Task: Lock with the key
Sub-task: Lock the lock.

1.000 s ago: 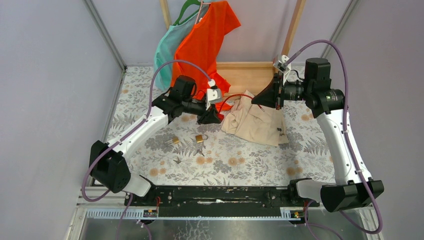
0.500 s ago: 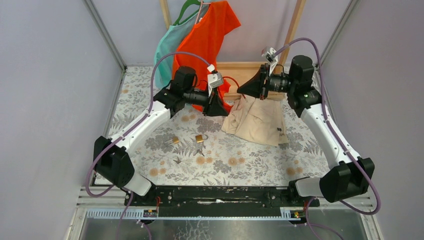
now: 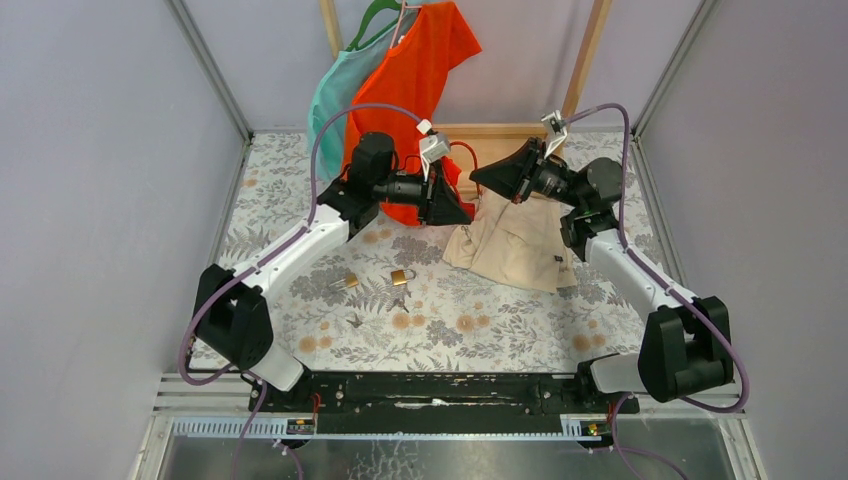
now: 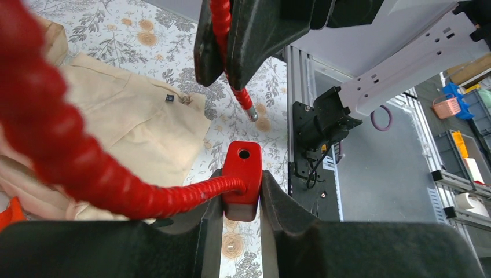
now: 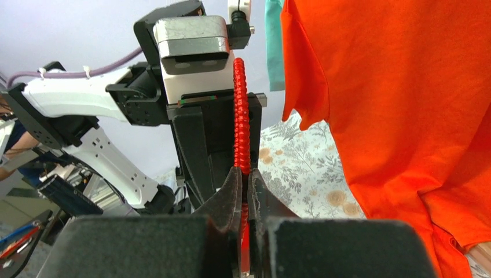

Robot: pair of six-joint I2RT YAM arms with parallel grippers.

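1. Red block-shaped lock head (image 4: 243,168) with its red ribbed cable (image 4: 69,150): held in the air at about 12 o'clock over the floral-patterned table (image 3: 500,320), between the two arms.
2. Left gripper (image 4: 242,179): jaws narrow and clamped on both sides of the lock head. The round hole in the head's top face is exposed.
3. Right gripper (image 5: 243,176): jaws nearly together, pinching the cable just short of its free end.
4. Metal cable tip (image 4: 253,116): seen from the left wrist, it sits at 12 o'clock from the lock head. It is close to the hole but apart from it, and not inserted.
5. The cable leaves the side of the head and arcs up above both grippers to the right one.
6. Two brass padlocks (image 3: 402,275) (image 3: 346,282) lie on the table at about 7 o'clock from the left gripper, well apart from it.
7. A small grey metal piece (image 3: 354,320) lies at 6 o'clock from them, too small to identify.
8. A crumpled beige garment (image 3: 515,245) lies at 5 o'clock below the grippers.
9. An orange shirt (image 3: 415,70) and a teal garment (image 3: 335,95) hang on the far wall at 11 o'clock.
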